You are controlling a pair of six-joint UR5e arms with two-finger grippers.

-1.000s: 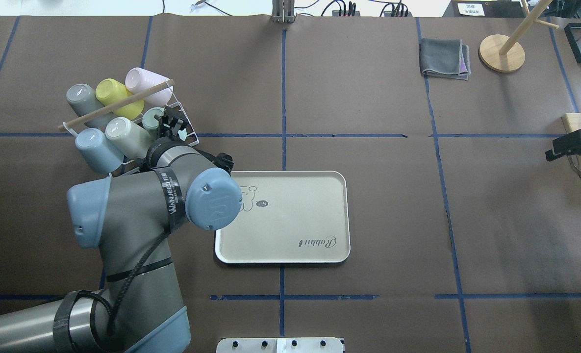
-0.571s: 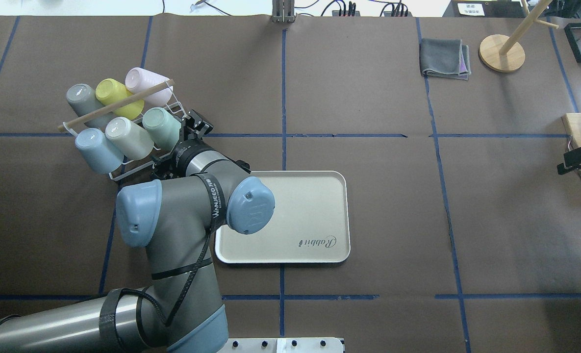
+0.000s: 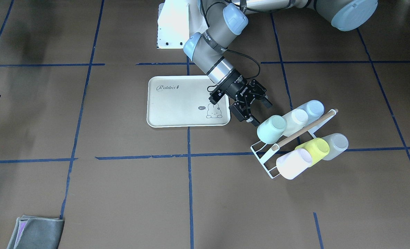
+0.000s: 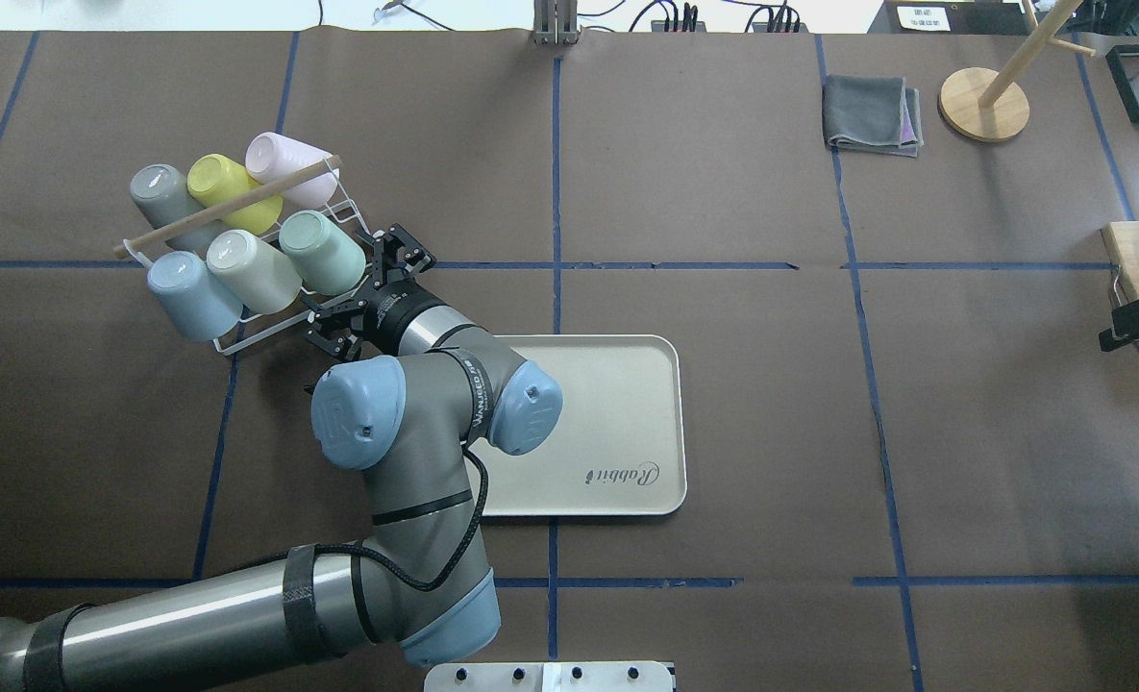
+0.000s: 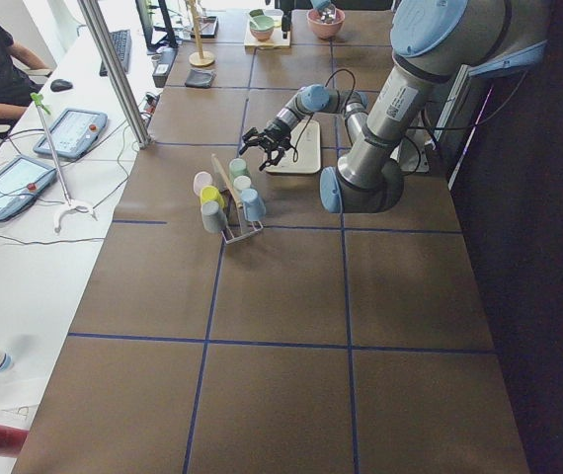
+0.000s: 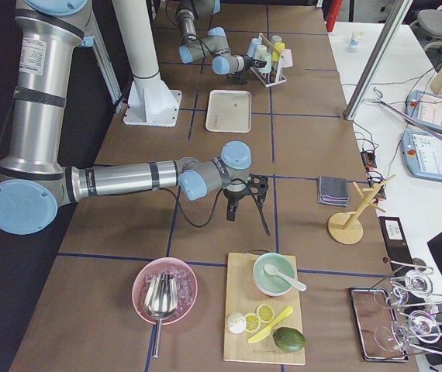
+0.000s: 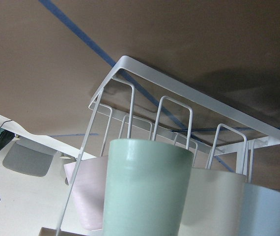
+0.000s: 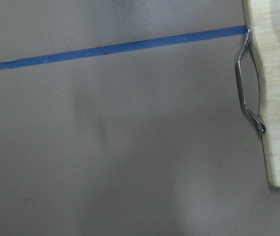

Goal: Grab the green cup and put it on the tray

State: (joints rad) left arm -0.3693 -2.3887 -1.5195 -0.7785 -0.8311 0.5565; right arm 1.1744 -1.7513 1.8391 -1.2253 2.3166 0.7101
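our left hand [image 3: 259, 112], fingers apart, faces the small mint-green plastic cup [image 3: 271, 129] just ahead; we risk dragging the white wire rack [image 3: 260, 162] along.

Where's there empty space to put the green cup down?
The tray is bare; its half by the Rabbit script is freest, since the left arm hangs over the rabbit-drawing corner. The rack is crowded: the green cup sits packed beside other cups.

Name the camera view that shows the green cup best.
Overhead exterior: the green cup shows whole and unblocked. The left wrist view is closest but cuts off part of it. The front-facing view also shows it whole. Both side views show it tiny.
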